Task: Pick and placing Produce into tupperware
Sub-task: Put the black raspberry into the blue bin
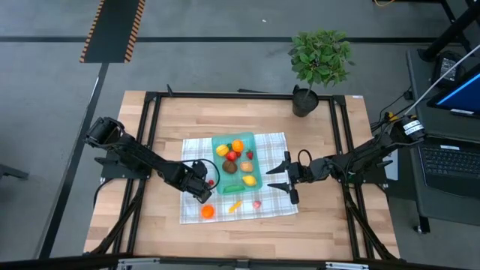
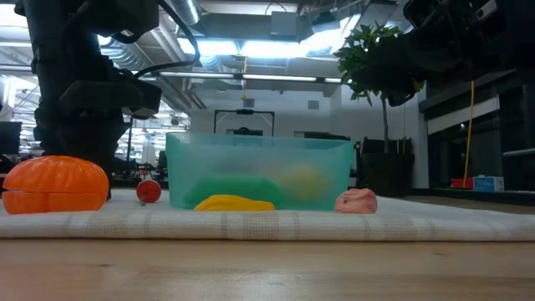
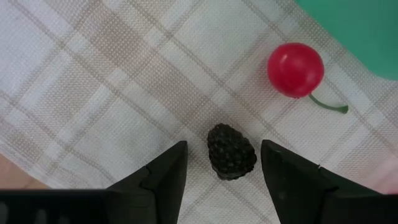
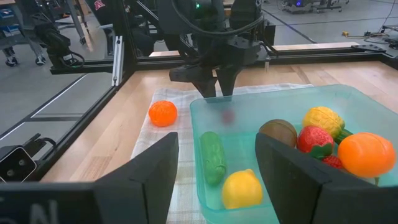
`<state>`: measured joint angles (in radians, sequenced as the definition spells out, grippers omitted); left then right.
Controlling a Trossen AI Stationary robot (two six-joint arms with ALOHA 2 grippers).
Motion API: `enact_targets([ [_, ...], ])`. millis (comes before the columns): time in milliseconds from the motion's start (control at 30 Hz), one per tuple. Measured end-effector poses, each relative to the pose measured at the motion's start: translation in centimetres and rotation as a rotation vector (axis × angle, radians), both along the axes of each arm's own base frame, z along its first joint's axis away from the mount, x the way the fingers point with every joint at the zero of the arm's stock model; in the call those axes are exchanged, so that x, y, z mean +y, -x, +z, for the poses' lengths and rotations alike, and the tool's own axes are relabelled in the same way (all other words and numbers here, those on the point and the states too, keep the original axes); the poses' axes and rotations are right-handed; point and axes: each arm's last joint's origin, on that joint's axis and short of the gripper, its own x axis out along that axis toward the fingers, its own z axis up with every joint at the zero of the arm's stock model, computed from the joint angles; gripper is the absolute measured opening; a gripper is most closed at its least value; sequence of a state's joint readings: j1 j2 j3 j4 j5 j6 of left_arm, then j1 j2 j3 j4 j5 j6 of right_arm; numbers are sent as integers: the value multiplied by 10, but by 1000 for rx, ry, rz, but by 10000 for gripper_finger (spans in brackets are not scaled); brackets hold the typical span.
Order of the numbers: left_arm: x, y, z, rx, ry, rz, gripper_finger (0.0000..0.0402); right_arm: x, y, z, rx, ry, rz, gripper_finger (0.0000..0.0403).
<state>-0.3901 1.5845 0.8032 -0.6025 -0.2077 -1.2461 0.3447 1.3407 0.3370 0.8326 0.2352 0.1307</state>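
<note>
Left claw [image 3: 224, 180] fingers flanking blackberry [image 3: 231, 151]

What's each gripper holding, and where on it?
Nothing. Left gripper straddles the blackberry on the cloth, fingers clear of it. Right gripper is open by the tupperware.

Both arms are dark, nearly black, built of blocky jointed links. The left gripper [image 3: 222, 180] ends in two matte black wedge-shaped fingers [image 3: 163, 175] with smooth, angled inner faces. The right gripper [image 4: 214, 174] has the same broad black fingers [image 4: 147, 168]. Thin black cables loop beside the right arm's wrist, and a white band with dark marking circles that arm nearer its base.
</note>
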Motion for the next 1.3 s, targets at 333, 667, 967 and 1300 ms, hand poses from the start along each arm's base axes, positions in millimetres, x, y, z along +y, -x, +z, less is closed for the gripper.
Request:
enact_targets([
  [333,0,0,0,-1,1,1,172,0,0,0,0,0,0,216],
  [667,0,0,0,-1,1,0,105,0,0,0,0,0,0,216],
  [967,-1,-2,1,-15,-12,-83,85,0,0,0,0,0,0,216],
  [1300,-2,-1,1,18,-3,-161,80,0,0,0,0,0,0,216],
])
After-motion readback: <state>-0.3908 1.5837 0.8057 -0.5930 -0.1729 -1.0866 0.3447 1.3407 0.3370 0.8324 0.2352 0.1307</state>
